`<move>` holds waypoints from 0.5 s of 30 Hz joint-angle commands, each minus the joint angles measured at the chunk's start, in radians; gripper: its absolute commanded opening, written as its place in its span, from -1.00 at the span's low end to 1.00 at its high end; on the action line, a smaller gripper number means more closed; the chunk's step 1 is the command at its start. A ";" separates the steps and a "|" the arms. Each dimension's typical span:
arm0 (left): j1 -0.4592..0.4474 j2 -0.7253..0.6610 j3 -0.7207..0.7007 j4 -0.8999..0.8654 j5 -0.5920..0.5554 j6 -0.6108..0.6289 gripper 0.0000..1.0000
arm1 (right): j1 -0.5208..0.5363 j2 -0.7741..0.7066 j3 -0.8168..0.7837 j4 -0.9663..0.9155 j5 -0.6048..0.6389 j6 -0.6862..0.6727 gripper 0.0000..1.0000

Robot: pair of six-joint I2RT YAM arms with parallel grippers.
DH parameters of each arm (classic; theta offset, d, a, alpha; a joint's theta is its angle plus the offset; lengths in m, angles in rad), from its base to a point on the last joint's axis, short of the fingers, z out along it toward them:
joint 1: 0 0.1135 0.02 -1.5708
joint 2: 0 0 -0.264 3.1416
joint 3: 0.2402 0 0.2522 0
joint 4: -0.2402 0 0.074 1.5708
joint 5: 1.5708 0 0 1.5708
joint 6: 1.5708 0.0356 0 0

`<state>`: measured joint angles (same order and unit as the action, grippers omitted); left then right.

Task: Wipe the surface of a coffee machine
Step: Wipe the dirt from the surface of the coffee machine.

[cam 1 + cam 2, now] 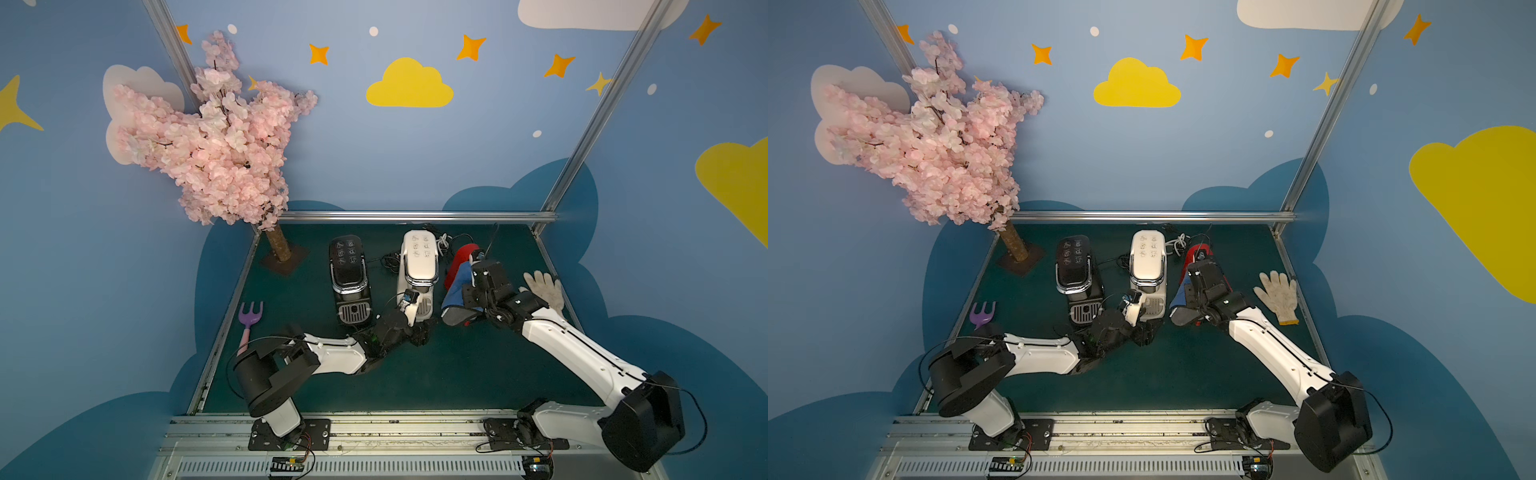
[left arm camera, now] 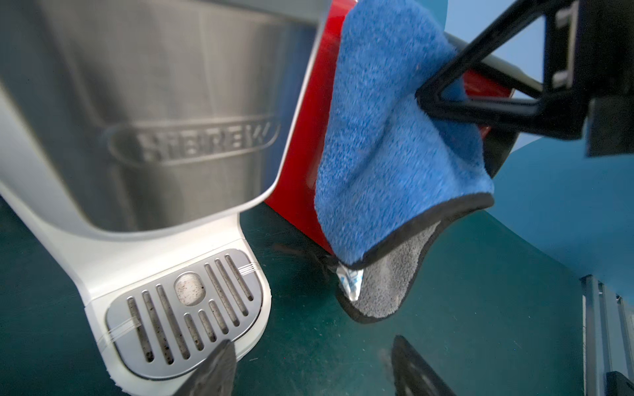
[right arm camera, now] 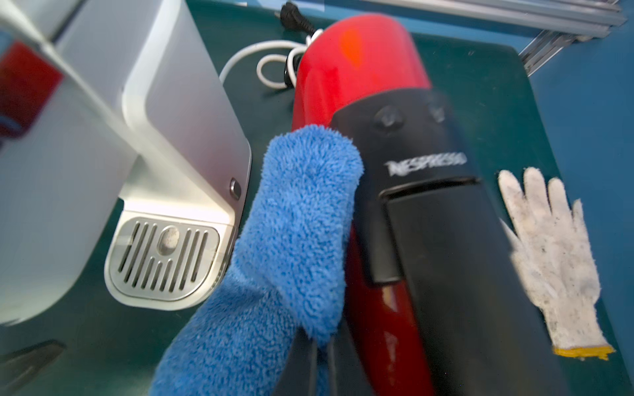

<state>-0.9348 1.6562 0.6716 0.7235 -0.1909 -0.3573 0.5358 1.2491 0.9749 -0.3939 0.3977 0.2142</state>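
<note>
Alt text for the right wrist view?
The right gripper pinches a blue cloth between the white coffee machine and a red-and-black machine. A dirty white glove lies flat on the green table beside that machine.

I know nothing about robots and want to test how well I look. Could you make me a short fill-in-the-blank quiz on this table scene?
1. The right gripper is shut on a ___ cloth.
2. The left gripper, by the white coffee machine's grille, is ___, not shut.
3. A white ___ lies near the table's right edge.

Missing words: blue; open; glove.
</note>
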 commanded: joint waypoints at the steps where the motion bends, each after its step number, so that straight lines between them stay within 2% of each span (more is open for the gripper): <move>1: 0.004 0.001 0.018 0.001 0.006 -0.003 0.44 | -0.046 -0.040 0.041 0.059 0.044 -0.033 -1.00; 8: 0.003 0.009 0.032 -0.002 0.012 -0.003 0.44 | -0.108 -0.103 0.059 0.116 0.039 -0.070 -1.00; 15: 0.005 0.031 0.056 -0.002 0.027 -0.002 0.44 | -0.182 -0.163 0.099 0.061 0.054 -0.076 -1.00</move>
<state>-0.9340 1.6638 0.7036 0.7193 -0.1791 -0.3603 0.3744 1.1271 1.0340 -0.3294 0.4191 0.1482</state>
